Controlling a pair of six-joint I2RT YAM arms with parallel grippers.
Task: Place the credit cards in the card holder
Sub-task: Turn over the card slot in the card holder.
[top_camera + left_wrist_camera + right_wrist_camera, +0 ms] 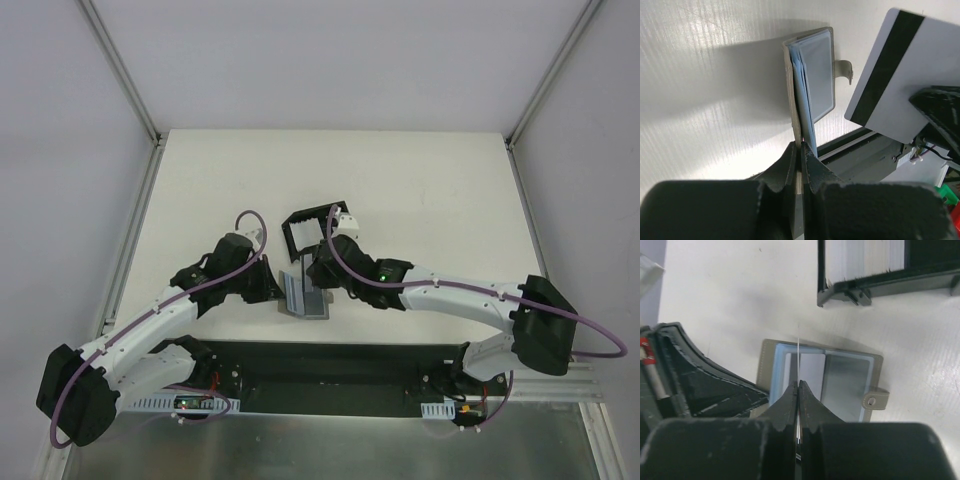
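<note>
The grey wallet (pixel 312 305) lies open on the table in front of the arms. My left gripper (pixel 278 292) is shut on its cover edge (pixel 801 147); the wallet's clear pockets (pixel 817 75) stand upright in the left wrist view. My right gripper (pixel 320 272) is shut on a credit card (pixel 798 355), seen edge-on just above the open wallet (pixel 840 382). In the left wrist view the card (pixel 900 85) shows a pale back with a black stripe. The black card holder (pixel 298 235) stands just behind the wallet, and at the top of the right wrist view (pixel 880 285).
The black base rail (pixel 330 365) runs along the near edge behind both arms. Aluminium frame posts (pixel 150 135) rise at the table's back corners. The white table (pixel 420 180) stretches beyond the card holder. The left gripper's body (pixel 700 385) sits close beside the right fingers.
</note>
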